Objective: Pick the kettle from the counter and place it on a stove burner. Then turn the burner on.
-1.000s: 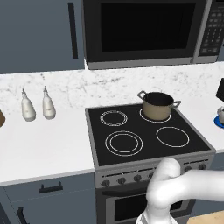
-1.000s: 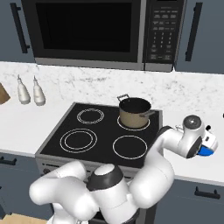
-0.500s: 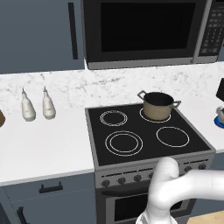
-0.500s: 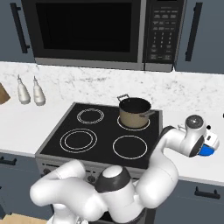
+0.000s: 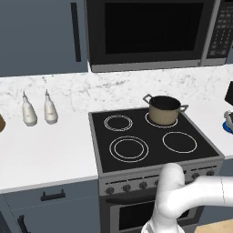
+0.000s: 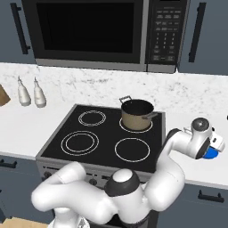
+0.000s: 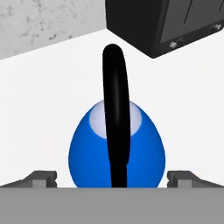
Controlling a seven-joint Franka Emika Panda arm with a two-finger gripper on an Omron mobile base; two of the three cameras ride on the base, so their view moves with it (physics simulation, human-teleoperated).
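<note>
The bright blue kettle (image 7: 144,148) stands on the white counter (image 7: 39,109), right of the stove, with its black arched handle (image 7: 115,100) running straight up between my fingers. My gripper (image 7: 113,178) hangs open just above it, one fingertip (image 7: 41,178) on either side of the body, touching nothing. From the right base view the hand (image 6: 202,140) covers most of the kettle (image 6: 209,155); its blue edge (image 5: 227,126) peeks in at the far right of the left base view. The large double-ring stove burner (image 5: 129,149) (image 6: 79,142) is bare.
A tan pot (image 5: 164,109) (image 6: 137,114) sits on the back right burner. A black appliance (image 7: 166,22) stands close behind the kettle. Two pale bottles (image 5: 29,111) stand on the left counter. Knobs (image 5: 136,185) line the stove front. A microwave (image 6: 89,31) hangs overhead.
The hand has eased a little further right and down over the kettle. The jaws stay open; the kettle and pot have not moved.
</note>
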